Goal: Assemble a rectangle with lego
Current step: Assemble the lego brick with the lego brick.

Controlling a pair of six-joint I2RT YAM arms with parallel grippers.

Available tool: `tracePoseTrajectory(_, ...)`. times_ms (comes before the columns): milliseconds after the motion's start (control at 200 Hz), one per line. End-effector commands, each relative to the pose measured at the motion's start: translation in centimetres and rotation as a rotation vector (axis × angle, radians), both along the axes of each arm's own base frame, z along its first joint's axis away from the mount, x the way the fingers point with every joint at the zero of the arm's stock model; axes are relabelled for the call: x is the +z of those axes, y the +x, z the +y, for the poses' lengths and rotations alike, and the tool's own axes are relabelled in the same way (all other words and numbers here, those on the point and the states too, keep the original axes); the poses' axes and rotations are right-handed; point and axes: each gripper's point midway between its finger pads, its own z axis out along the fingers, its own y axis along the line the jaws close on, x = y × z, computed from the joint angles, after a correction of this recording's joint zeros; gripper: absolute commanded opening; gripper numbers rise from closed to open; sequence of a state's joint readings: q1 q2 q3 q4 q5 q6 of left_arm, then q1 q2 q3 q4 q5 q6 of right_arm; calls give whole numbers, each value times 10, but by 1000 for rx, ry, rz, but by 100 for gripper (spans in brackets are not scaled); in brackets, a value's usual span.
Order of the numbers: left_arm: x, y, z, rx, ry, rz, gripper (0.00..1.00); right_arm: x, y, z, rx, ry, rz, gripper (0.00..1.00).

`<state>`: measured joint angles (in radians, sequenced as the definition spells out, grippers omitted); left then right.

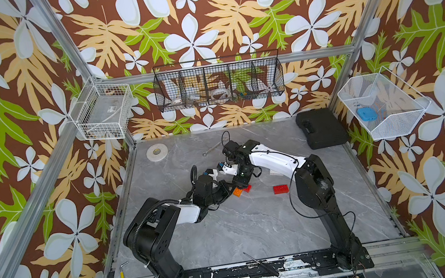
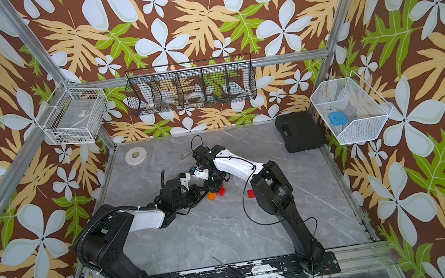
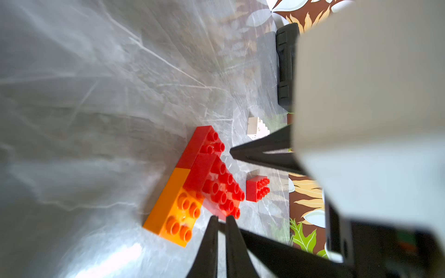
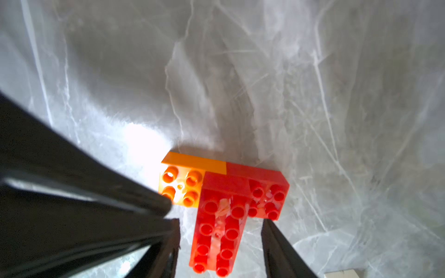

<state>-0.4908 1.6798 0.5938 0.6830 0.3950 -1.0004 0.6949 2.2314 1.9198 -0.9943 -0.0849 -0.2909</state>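
Red top brick (image 4: 218, 240) lies lower centre between parted jaws of right gripper (image 4: 220, 222); left gripper (image 3: 221, 217) nearly closed, empty.

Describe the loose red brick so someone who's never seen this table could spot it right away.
Near the middle of the grey marble table sits a joined orange-and-red cluster. Between that cluster and the black elbow of the right arm lies the loose red brick. It is the only red piece joined to nothing, studs up.
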Motion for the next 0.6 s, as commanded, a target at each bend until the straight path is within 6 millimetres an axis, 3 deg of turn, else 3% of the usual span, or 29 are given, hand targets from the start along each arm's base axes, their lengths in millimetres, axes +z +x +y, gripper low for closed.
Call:
tracePoseTrajectory(0, 5, -2, 8, 1, 8, -18, 11, 4, 5, 8, -38, 48, -16, 56)
tracePoseTrajectory(290, 10, -9, 28, 25, 72, -33, 12, -8, 2, 8, -49, 39, 16, 46)
tracePoseTrajectory(591, 8, -11, 31, 26, 77, -26, 12, -13, -1, 5, -53, 23, 23, 33)
